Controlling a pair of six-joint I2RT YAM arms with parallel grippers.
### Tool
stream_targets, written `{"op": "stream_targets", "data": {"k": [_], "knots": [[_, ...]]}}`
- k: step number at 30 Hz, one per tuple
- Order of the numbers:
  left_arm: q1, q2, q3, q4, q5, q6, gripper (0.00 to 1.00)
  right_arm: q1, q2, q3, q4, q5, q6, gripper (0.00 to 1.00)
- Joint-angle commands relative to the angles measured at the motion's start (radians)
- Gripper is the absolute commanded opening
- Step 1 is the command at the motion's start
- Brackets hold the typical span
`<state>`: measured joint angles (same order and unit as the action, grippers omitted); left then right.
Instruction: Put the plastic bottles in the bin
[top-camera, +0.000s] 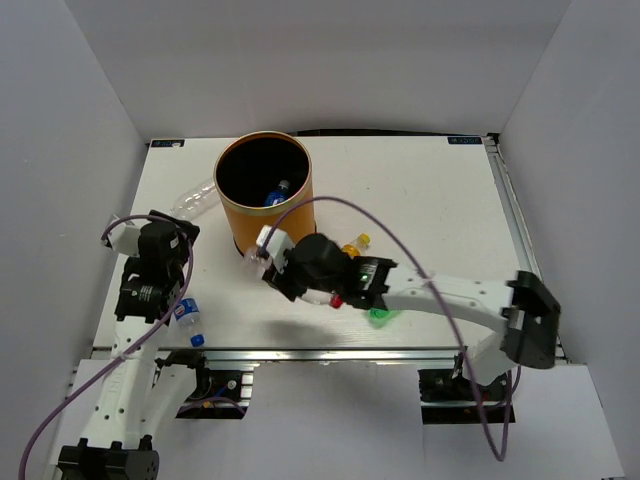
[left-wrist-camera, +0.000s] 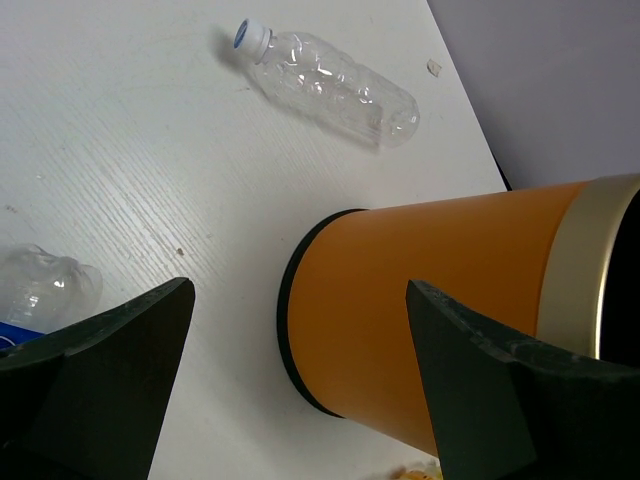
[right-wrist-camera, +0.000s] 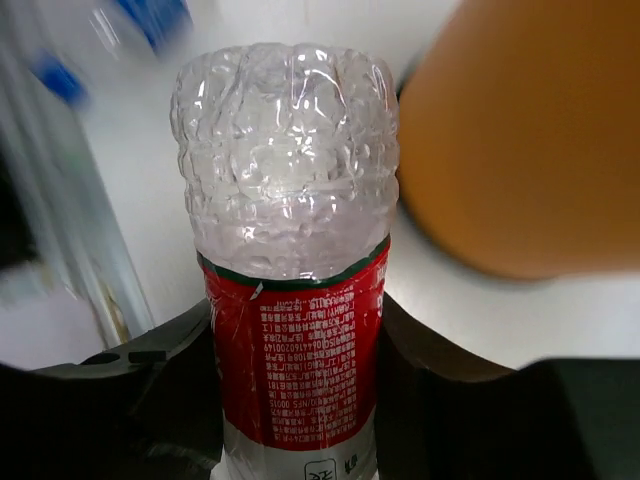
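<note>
The orange bin stands at the back centre, with a blue-capped bottle lying inside it. My right gripper is shut on a clear bottle with a red label and holds it just in front of the bin's base, with the bin close on the right. My left gripper is open and empty, to the left of the bin. A clear bottle lies beyond it, left of the bin. A blue-labelled bottle lies near the front edge.
Under my right arm lie an orange-capped bottle and a green bottle. A crumpled bottle lies beside my left finger. White walls close in the table on three sides. The metal rail runs along the front edge.
</note>
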<state>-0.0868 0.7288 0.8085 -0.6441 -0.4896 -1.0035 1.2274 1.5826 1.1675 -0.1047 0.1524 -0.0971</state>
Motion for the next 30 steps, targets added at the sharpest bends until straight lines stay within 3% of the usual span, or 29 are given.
{"op": "stream_targets", "data": {"k": [1, 3, 7, 12, 16, 18, 19, 22, 27, 30], "knots": [[0.005, -0.003, -0.017, 0.017, -0.015, 0.003, 0.98, -0.006, -0.145, 0.109, 0.23, -0.097, -0.118, 0.31], [0.005, 0.006, -0.012, 0.012, -0.024, 0.012, 0.98, -0.034, -0.167, 0.182, 0.281, -0.135, -0.134, 0.26], [0.005, 0.02, -0.019, 0.023, -0.02, 0.025, 0.98, -0.126, -0.107, 0.357, 0.413, -0.125, -0.095, 0.26], [0.005, 0.046, -0.031, 0.056, -0.007, 0.048, 0.98, -0.273, 0.158, 0.622, 0.517, -0.074, 0.002, 0.28], [0.004, 0.07, -0.025, 0.058, -0.003, 0.069, 0.98, -0.309, 0.417, 0.951, 0.392, -0.164, 0.071, 0.54], [0.005, 0.081, -0.029, 0.064, -0.004, 0.068, 0.98, -0.309, 0.479, 1.049, 0.306, -0.207, 0.048, 0.59], [0.004, 0.084, -0.032, 0.066, -0.006, 0.074, 0.98, -0.307, 0.516, 1.107, 0.295, -0.191, 0.042, 0.67], [0.005, 0.103, -0.031, 0.067, -0.007, 0.077, 0.98, -0.312, 0.521, 1.121, 0.31, -0.108, 0.031, 0.89], [0.005, 0.129, -0.022, 0.061, -0.004, 0.075, 0.98, -0.321, 0.436, 1.107, 0.229, -0.06, -0.015, 0.89], [0.004, 0.135, -0.02, 0.06, -0.006, 0.072, 0.98, -0.332, 0.293, 1.037, 0.142, 0.001, -0.006, 0.89]]}}
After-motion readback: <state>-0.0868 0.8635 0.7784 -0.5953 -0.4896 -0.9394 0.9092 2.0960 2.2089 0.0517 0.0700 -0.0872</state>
